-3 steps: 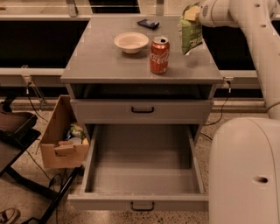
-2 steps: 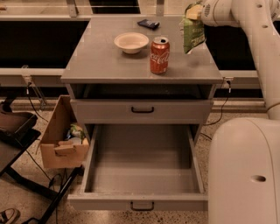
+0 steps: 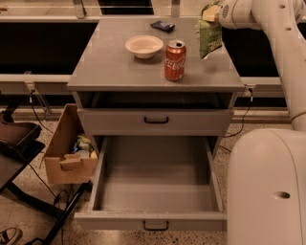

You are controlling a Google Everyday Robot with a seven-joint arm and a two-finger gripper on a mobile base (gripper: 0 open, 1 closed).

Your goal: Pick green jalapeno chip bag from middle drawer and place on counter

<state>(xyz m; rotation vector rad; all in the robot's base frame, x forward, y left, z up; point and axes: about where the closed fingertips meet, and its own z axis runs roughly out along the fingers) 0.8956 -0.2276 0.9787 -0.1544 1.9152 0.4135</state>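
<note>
The green jalapeno chip bag [image 3: 210,37] hangs upright from my gripper [image 3: 209,13], which is opening at its top edge. The bag's lower end is just above the right back part of the counter [image 3: 114,62]. The middle drawer [image 3: 155,184] stands pulled out wide below, its grey floor bare. My white arm [image 3: 277,43] reaches in from the right.
A red soda can [image 3: 175,60], a white bowl [image 3: 144,46] and a small dark object [image 3: 162,26] stand on the counter. The shallower drawer [image 3: 156,121] above the open one is shut. A cardboard box [image 3: 69,150] sits left of the cabinet. My white base [image 3: 267,186] is at lower right.
The gripper with the bag has stayed over the right back of the counter, with hardly any movement.
</note>
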